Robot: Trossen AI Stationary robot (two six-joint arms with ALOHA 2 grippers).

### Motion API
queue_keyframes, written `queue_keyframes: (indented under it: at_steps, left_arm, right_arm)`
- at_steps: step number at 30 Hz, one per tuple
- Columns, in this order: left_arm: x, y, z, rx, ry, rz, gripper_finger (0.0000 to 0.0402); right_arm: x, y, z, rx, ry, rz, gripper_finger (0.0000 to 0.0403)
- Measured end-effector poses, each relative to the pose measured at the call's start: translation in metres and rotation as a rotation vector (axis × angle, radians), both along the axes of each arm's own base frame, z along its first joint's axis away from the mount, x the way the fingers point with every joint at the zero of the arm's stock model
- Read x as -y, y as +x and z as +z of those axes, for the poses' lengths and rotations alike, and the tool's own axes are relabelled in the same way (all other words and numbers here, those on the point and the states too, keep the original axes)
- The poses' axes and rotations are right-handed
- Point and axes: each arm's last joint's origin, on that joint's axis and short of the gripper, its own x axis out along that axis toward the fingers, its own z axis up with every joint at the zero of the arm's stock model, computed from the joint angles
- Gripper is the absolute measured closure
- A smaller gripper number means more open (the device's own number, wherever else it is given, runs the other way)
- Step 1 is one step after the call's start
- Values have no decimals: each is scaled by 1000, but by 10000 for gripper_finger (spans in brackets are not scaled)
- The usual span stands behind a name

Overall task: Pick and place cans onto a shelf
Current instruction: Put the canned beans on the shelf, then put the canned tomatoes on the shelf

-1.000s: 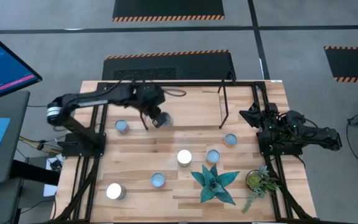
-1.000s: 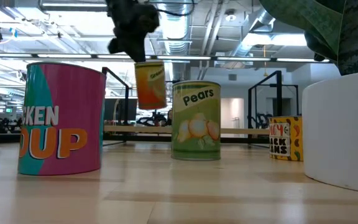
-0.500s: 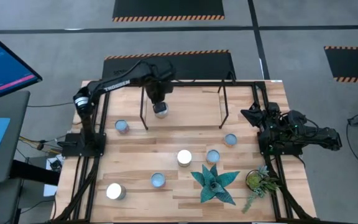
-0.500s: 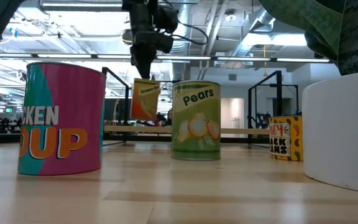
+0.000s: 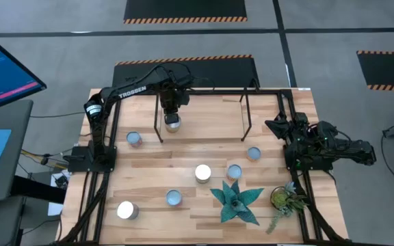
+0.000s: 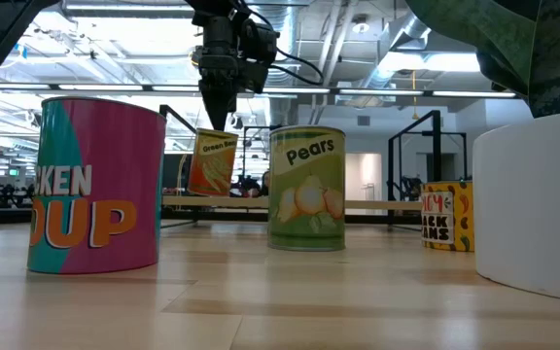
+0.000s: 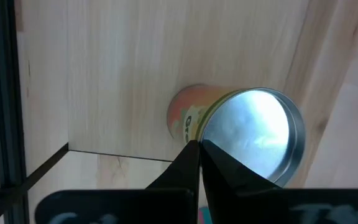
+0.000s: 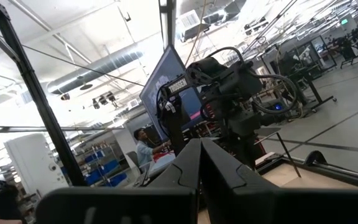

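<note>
My left gripper (image 5: 172,109) is over the far left part of the shelf (image 5: 245,117), shut on an orange-labelled can (image 5: 174,121). In the low view the can (image 6: 212,162) hangs tilted under the gripper (image 6: 218,115), its lower end close to the shelf's wooden surface (image 6: 377,204); whether it touches, I cannot tell. The left wrist view shows the can's silver top (image 7: 253,134). My right gripper (image 5: 279,128) waits shut at the table's right edge. My left gripper pinches the rim of the can's silver top (image 7: 199,138) between its two nearly closed fingers, at the edge of the lid. The fingers come from above, pointing down. The can hangs tilted below them, its bottom end (image 6: 205,191) low over the shelf.
Several cans stand on the table: one near the left (image 5: 135,139), two at the middle (image 5: 203,173) (image 5: 234,171), one at the right (image 5: 254,154), two near the front (image 5: 174,198) (image 5: 126,210). Two potted plants (image 5: 237,201) (image 5: 284,199) stand at the front right.
My left gripper has carried the orange can from over the table's left middle toward the far edge, to above the shelf, and has gone down. The can has stayed in the hold and now hangs more tilted and lower.
</note>
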Motion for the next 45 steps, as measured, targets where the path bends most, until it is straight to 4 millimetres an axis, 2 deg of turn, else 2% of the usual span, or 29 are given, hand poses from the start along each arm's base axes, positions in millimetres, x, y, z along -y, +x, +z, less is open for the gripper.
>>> queue_keyframes:
  at_steps: [5, 14, 18, 21, 23, 26, 28, 31, 33, 38, 41, 45]
  left_arm:
    - [0, 0, 0, -4, -5, 4, 388]
    - [-2, -1, 0, -19, 31, 14, 333]
    - [-4, 1, 20, 59, 41, 52, 319]
    - [6, 7, 39, 142, 2, 41, 317]
    - [18, 9, 46, 159, -49, 27, 317]
    - [46, 8, 47, 58, -115, -26, 317]
    - [66, 13, 47, 74, -115, -18, 317]
    - [99, 4, 65, 116, -200, -34, 317]
    - [119, -5, 76, 126, -211, 40, 317]
    - [170, -33, 87, 88, -170, 256, 317]
    - [200, -51, 83, 66, -117, 388, 317]
    - [238, -77, 75, -6, -164, 420, 313]
  right_arm:
    - [0, 0, 0, 0, 0, 0, 365]
    - [0, 0, 0, -1, 0, 0, 365]
    - [0, 0, 0, -1, 0, 0, 365]
    - [0, 0, 0, -1, 0, 0, 365]
    - [0, 0, 0, -1, 0, 1, 365]
    - [0, 0, 0, -2, 0, 0, 365]
    - [0, 0, -1, -9, 1, 1, 365]
    - [0, 1, -2, -18, 1, 0, 365]
    - [0, 1, -3, -32, -12, -9, 365]
    - [2, 1, -3, -38, -19, -42, 365]
    - [4, 1, -3, -41, -19, -56, 365]
    - [4, 2, -7, -79, -14, -58, 365]
